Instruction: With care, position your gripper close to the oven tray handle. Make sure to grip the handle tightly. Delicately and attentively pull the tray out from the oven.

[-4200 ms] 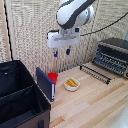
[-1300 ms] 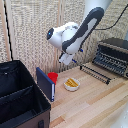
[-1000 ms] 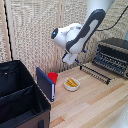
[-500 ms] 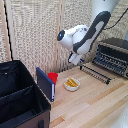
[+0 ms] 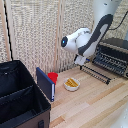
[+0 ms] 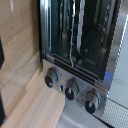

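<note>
The oven's open glass door is lying flat at the exterior view's centre right, its long axis slanting from upper left down to lower right, dark parallel slats showing. The door handle (image 5: 95,74) is running along its near edge. The oven (image 5: 111,55) is sitting behind it. The gripper (image 5: 82,62) is hanging just above the door's left end; its jaws stand wide open.
</note>
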You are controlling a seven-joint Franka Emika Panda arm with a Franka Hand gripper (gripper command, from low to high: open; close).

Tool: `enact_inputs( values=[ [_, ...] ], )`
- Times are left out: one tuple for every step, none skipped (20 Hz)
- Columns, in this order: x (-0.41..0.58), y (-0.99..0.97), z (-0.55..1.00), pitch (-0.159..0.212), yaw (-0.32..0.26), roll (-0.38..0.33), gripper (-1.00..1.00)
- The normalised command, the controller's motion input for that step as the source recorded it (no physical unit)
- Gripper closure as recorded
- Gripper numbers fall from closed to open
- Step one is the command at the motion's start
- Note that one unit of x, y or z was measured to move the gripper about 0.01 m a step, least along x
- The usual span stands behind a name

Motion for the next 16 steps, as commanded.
enact_inputs(
  values=[
    [-0.097, -0.67, -0.12, -0.047, 0.132, -0.116, -1.0],
    [-0.103, -0.67, -0.12, -0.05, 0.132, -0.117, -1.0],
    [-0.086, -0.66, -0.09, -0.047, 0.129, -0.119, -1.0],
    [-0.049, -0.64, -0.05, -0.043, 0.134, -0.105, -1.0],
    [-0.031, -0.63, 0.0, -0.028, 0.145, -0.099, -1.0],
    [-0.034, -0.61, 0.0, -0.02, 0.156, -0.099, -1.0],
    [-0.029, -0.61, 0.0, -0.014, 0.161, -0.1, -1.0],
    [-0.043, -0.64, 0.0, -0.01, 0.164, -0.09, -1.0],
    [-0.049, -0.65, -0.02, -0.004, 0.164, -0.084, -1.0],
    [-0.06, -0.67, -0.04, -0.006, 0.162, -0.073, -1.0],
    [-0.097, -0.69, -0.04, -0.014, 0.153, -0.072, -1.0],
    [-0.071, -0.69, -0.07, -0.007, 0.156, -0.063, -1.0],
    [-0.06, -0.7, -0.07, -0.003, 0.155, -0.062, -1.0],
    [-0.049, -0.68, -0.1, 0.0, 0.154, -0.059, -1.0],
    [-0.026, -0.68, -0.13, 0.0, 0.154, -0.05, -1.0],
    [-0.006, -0.66, -0.13, 0.0, 0.151, -0.038, -1.0]
  ],
)
